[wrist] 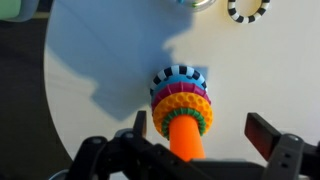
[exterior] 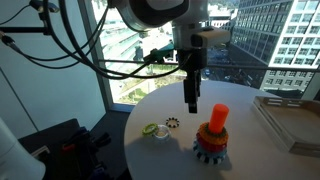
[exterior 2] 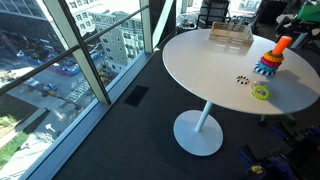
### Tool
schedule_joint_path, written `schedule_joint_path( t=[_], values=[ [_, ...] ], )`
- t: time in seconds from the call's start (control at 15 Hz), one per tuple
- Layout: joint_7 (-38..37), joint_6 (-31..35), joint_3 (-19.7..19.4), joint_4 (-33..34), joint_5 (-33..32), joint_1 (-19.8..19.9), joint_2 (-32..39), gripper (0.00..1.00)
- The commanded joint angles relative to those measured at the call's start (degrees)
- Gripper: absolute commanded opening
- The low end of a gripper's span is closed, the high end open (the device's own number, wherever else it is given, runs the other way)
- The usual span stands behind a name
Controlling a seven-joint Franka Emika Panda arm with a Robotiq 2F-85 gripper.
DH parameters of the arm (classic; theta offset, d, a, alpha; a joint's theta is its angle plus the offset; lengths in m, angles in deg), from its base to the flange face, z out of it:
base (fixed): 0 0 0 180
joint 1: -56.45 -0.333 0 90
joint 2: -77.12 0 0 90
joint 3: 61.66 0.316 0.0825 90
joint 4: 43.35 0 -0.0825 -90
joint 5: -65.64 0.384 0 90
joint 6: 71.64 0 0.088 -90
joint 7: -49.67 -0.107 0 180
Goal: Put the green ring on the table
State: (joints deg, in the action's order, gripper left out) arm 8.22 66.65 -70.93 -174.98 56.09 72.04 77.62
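A stacking toy [wrist: 180, 100] stands on the round white table [wrist: 100, 60], with an orange post and several coloured rings. A dark green ring [wrist: 204, 122] sits topmost on the stack, around the post. My gripper [wrist: 200, 135] is open and empty, hovering above the toy with the post between its fingers in the wrist view. In an exterior view the gripper [exterior: 191, 98] hangs above the table just beside the toy [exterior: 212, 135]. A lighter yellow-green ring [exterior: 151, 129] lies flat on the table and also shows in the other exterior view [exterior 2: 260, 92].
A black-and-white ring [exterior: 171, 124] lies next to the yellow-green ring. A flat beige tray [exterior: 290, 120] sits at the table's far side. The table edge [exterior 2: 200, 60] stands near large windows. Cables hang from the arm.
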Motion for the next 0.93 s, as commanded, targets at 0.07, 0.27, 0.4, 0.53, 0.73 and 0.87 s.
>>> schedule_joint_path(
  t=[0.07,0.27,0.4,0.53,0.73,0.87],
  values=[
    [-1.67,1.88,-2.52,4.54,-0.86,-1.18,5.43,1.0],
    [-1.38,2.65,-3.59,5.9,-0.66,-1.95,7.66,1.0],
    [-0.91,2.98,-4.08,6.25,-0.65,-2.55,8.5,1.0],
    [-0.26,3.04,-4.44,6.32,-0.55,-3.14,9.0,1.0],
    [-0.17,3.31,-5.1,5.93,-1.07,-3.85,9.21,1.0],
    [-0.38,3.63,-5.56,5.48,-1.12,-4.03,9.14,1.0]
  ],
)
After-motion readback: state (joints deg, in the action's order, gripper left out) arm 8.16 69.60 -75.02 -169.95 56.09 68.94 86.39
